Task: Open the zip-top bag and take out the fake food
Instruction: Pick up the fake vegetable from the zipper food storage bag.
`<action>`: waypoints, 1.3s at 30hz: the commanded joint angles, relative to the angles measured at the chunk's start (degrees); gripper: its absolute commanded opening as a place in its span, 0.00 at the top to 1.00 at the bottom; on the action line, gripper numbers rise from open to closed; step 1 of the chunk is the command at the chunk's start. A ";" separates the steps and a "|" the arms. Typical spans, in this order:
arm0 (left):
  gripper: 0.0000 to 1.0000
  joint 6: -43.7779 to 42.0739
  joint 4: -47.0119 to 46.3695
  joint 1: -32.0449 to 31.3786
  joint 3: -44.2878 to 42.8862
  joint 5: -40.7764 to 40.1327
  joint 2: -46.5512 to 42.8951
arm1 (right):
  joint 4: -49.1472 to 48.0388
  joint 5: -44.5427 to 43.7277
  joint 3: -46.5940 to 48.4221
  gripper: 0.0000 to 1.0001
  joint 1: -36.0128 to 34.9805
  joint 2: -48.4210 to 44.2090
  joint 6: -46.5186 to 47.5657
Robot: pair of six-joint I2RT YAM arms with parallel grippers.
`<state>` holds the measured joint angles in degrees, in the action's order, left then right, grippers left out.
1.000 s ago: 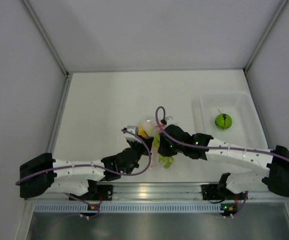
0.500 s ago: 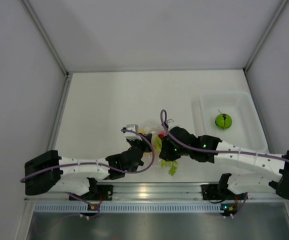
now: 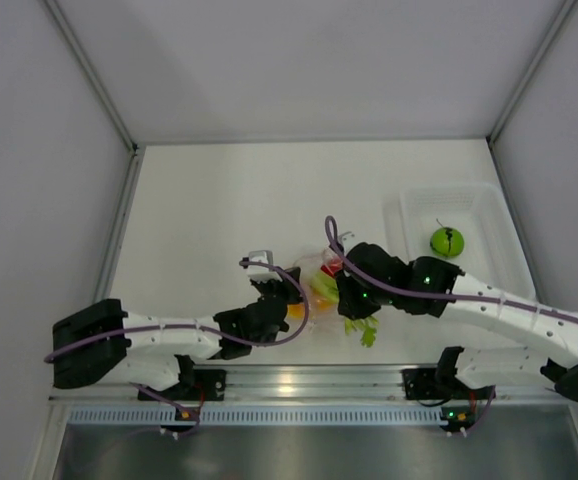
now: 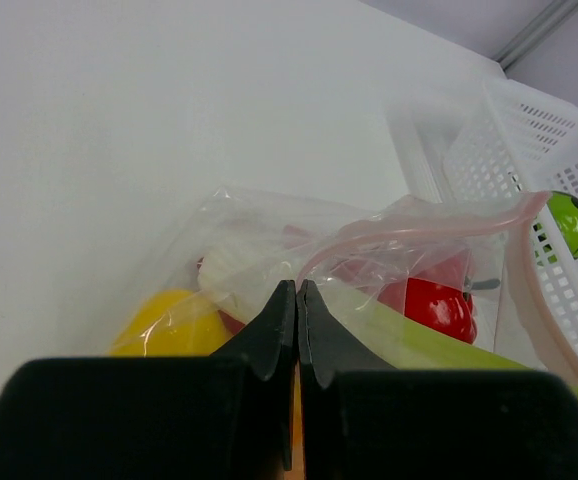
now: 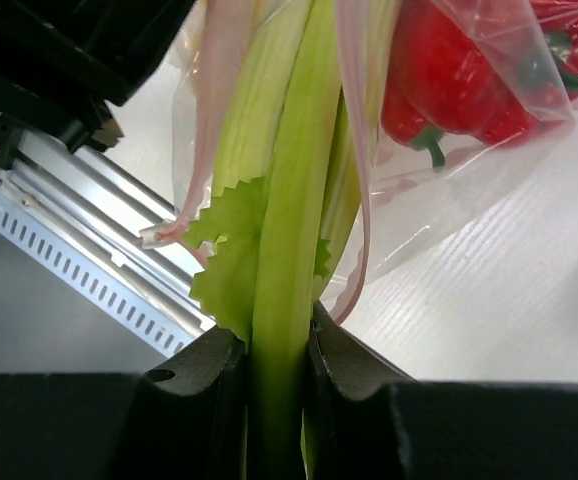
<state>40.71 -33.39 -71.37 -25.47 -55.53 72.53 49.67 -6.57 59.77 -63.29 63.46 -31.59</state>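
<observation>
**Stalk in the bag mouth, both tools clamped**

The left tool (image 4: pixel 297 298) was pressed together on a fold of the zip-top bag (image 4: pixel 259 235), as far as the left wrist view showed. The right tool (image 5: pixel 279 335) was clamped on the pale green stalk (image 5: pixel 287 200) near its leafy end. The bag lay on the desk (image 3: pixel 209 200) toward 6 o'clock, between the two tools. Its mouth was open and the pink zip strip (image 4: pixel 419 228) curled loose. The stalk passed through that mouth, while the red pepper (image 5: pixel 449 70) and a yellow piece (image 4: pixel 164 325) sat inside. The green ball (image 3: pixel 446 241) lay in the white tray (image 3: pixel 494 205) at 3 o'clock.

Several things could go wrong from here. The film is thin and slippery, so the left pinch might lose it, and then the whole bag would travel with the stalk instead of releasing it. The leaves could catch on the zip strip, which ran close along both sides of the stalk. The stalk looked glossy and might slide out of the right tool under a hard pull. A sudden jerk could also spill the other pieces, and the round ones might roll toward the metal rail (image 3: pixel 299 381) at the 6 o'clock edge.

The desk was white and matt, with fine ribs visible in the right wrist view. Plain pale wall panels (image 3: pixel 309 70) closed it at 9, 12 and 3 o'clock.
</observation>
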 commanded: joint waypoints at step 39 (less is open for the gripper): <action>1.00 -6.88 21.27 18.20 -10.13 15.44 -11.20 | -7.59 19.83 32.34 1.00 13.98 32.87 5.92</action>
<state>30.13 -9.82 -53.34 -36.49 -43.66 59.40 41.34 9.67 90.02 -50.43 98.70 -27.00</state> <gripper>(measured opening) 0.026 0.198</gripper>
